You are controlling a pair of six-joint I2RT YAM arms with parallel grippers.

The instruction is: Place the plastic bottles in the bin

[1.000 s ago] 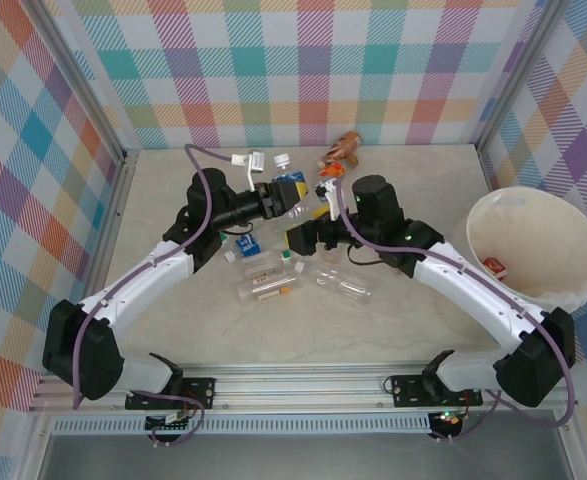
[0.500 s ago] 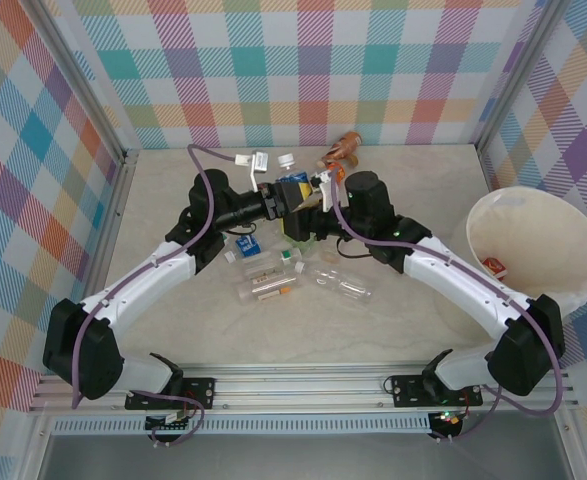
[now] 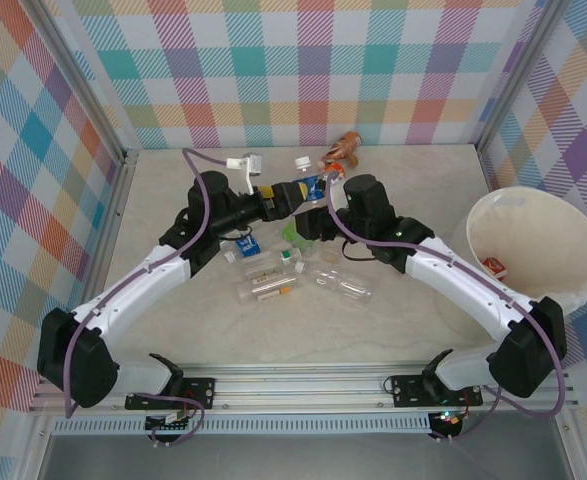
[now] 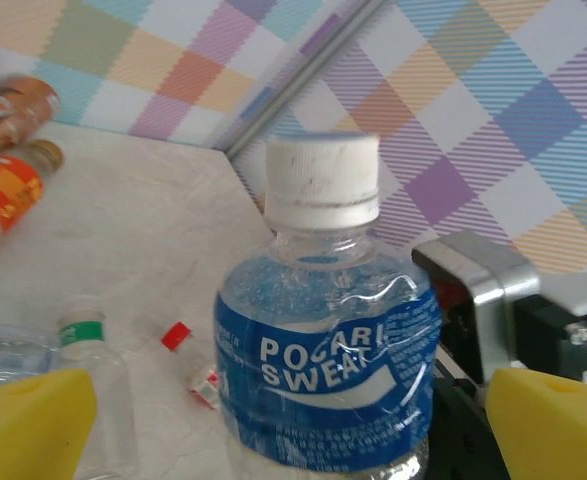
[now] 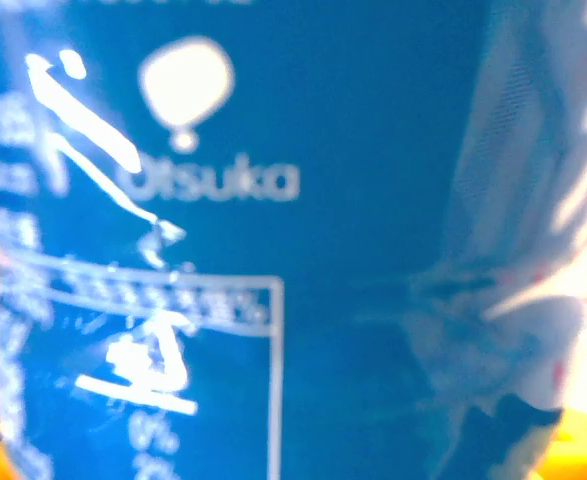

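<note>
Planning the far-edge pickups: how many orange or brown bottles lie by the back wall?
2. A brown bottle lies at the foot of the back wall; an orange bottle lies just in front of it. More may be hidden from these views.

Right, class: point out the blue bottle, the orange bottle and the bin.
blue bottle [image 4: 323, 370]: left wrist view, label.
orange bottle [image 4: 1, 190]: left wrist view, label.
bin [image 3: 543, 235]: top view, inner wall.

Two robot arms [image 3: 143, 275] and one bin [image 3: 533, 225] are being pictured.
One blue-labelled bottle [image 3: 304, 187], two orange-brown bottles [image 3: 344, 148] and about six clear bottles [image 3: 341, 286] are being counted.
</note>
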